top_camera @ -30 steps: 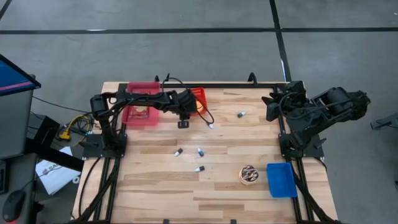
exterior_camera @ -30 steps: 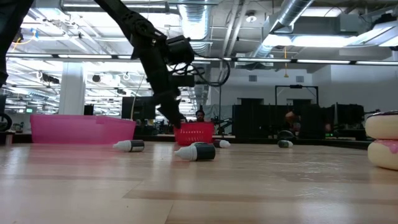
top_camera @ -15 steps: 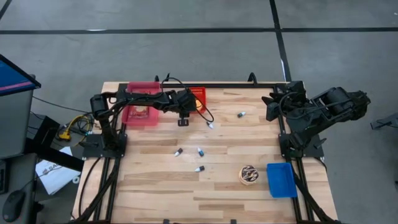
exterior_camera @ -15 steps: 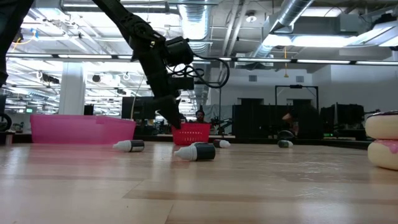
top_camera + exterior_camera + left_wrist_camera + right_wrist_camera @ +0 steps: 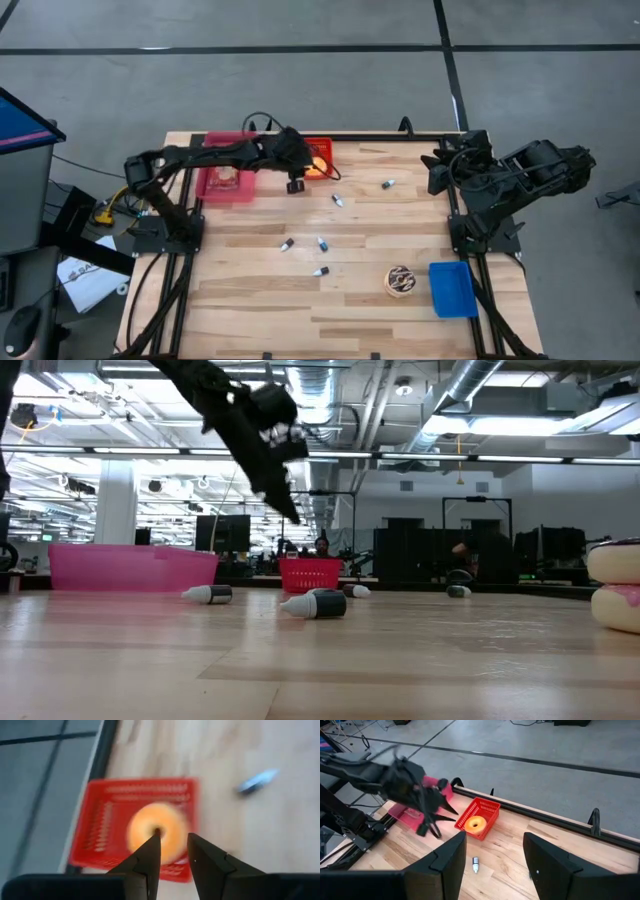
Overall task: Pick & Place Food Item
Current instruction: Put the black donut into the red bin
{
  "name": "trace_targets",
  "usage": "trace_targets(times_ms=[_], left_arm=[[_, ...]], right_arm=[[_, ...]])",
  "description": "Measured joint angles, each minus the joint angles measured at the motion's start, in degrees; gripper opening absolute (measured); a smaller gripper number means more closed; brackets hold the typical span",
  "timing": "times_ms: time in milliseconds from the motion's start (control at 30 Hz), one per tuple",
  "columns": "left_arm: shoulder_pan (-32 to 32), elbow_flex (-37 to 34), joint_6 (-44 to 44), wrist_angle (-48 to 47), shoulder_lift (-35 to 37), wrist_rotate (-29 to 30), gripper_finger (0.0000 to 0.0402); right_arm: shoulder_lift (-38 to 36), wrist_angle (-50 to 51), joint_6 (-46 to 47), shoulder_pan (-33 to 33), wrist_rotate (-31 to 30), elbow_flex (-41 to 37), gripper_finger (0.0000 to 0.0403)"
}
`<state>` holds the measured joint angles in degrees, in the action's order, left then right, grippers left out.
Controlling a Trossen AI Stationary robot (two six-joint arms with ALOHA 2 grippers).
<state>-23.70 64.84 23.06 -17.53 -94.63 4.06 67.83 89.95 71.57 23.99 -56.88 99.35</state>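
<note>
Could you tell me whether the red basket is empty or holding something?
Holding something: an orange donut lies inside the red basket.

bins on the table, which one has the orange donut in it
The red basket at the table's far edge; the orange donut lies inside it. The pink bin beside it holds something else, and the blue bin looks empty.

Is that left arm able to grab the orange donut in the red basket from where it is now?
Probably yes. The left gripper hangs just above the red basket, fingers slightly apart and empty. The donut lies alone and uncovered in the open-topped basket, so nothing seems to block a straight drop onto it.
</note>
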Motion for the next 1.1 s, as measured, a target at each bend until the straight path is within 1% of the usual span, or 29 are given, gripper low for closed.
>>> trace_targets(times_ms=[133,167,233,333,433,533,633,700,767,867,967,1033,1100], left_arm=[[1.53,0.0,-6.89,0.54,4.87,-8.75,0.0092],[2.16,0.0,-8.89,1.37,5.94,-9.96,0.0092],[3.98,0.0,-11.78,2.38,7.86,-10.67,0.0092],[6.39,0.0,-15.68,3.9,10.53,-10.79,0.0092],[7.47,0.0,-20.92,7.1,12.75,-10.7,0.0092],[7.44,0.0,-25.07,11.36,15.07,-10.17,0.0092],[7.41,0.0,-26.27,13.48,17.85,-10.06,0.0092],[7.59,0.0,-26.4,13.52,20.19,-10.1,0.0092],[7.7,0.0,-26.81,12.99,22.98,-10.1,0.0092],[8.02,0.02,-27.77,12.94,27.19,-10.12,0.0092],[8.16,0.02,-28.08,12.68,31.29,-10.11,0.0092],[8.73,0.02,-28.26,13.05,33.6,-10.1,0.0092],[9.03,0.02,-28.36,12.72,35.63,-10.12,0.0092]], right_arm=[[0.0,0.02,-0.01,0.24,0.22,0.0,0.0188],[-0.02,0.01,0.0,0.5,0.42,0.0,0.0188],[-0.02,0.03,-0.44,0.91,3.24,0.0,0.0188],[-0.03,0.03,-1.03,1.87,11.12,-0.75,0.0188],[-0.02,0.02,0.34,2.97,19.1,-4.09,0.0188],[-0.04,0.02,2.53,2.86,26.88,-9.08,0.0188],[0.04,-0.31,5.66,1.61,35.91,-15.19,0.0188],[0.18,-2.18,7.22,1.36,42.05,-19.73,0.0188],[0.57,-4.36,10.26,2.13,46.3,-23.83,0.0188],[1.09,-7.89,15.33,4.28,49.0,-28.83,0.0191],[2.67,-11.91,18.17,5.65,50.7,-31.65,0.0204],[4.46,-13.5,18.34,6.59,51.05,-32.06,0.0219],[6.98,-15.4,16.27,7.26,51.29,-32.07,0.0236]])
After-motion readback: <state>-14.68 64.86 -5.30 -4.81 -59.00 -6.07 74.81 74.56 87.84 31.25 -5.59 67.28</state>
